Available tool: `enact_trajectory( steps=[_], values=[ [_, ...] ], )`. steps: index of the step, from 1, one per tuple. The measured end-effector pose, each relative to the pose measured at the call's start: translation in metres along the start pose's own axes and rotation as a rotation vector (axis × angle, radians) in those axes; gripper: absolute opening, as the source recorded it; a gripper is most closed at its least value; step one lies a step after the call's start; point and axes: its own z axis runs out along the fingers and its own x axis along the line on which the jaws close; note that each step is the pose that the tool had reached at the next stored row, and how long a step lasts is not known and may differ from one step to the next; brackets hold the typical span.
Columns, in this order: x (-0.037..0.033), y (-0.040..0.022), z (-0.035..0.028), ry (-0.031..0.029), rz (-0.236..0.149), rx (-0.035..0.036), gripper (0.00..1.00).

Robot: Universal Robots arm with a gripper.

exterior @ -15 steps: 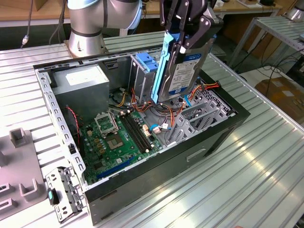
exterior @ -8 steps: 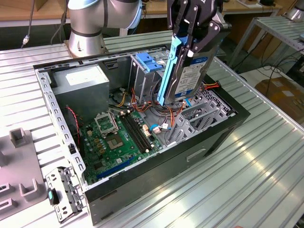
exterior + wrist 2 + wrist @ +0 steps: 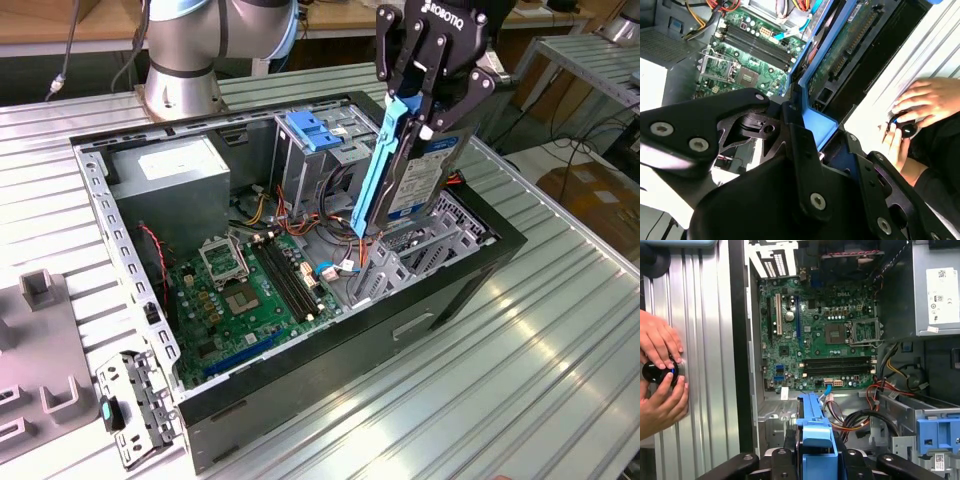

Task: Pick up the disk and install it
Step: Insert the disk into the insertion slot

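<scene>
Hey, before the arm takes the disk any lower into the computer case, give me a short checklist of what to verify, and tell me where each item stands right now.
1. Grip: the gripper is shut on the disk, which is held on edge. Ok.
2. Side rail: the blue bracket sits along the disk's side. Ok.
3. Alignment with the metal bay below it: cannot tell.
4. Path past the cables beside the bay: cannot tell.
5. Person clear: the hands rest on the table outside the case, around a black knob. Ok.
6. Disk seated: not ok, most of it stands above the case rim.
</scene>
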Motion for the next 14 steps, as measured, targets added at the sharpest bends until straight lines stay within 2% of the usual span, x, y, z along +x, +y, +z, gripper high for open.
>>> enact_trajectory(
  steps=[5,14],
  values=[
    [0.0017,-0.0122,0.0020,0.0028,0.000,0.0008,0.37],
    [0.0017,-0.0286,0.0050,0.0049,0.000,0.0017,0.37]
  ],
)
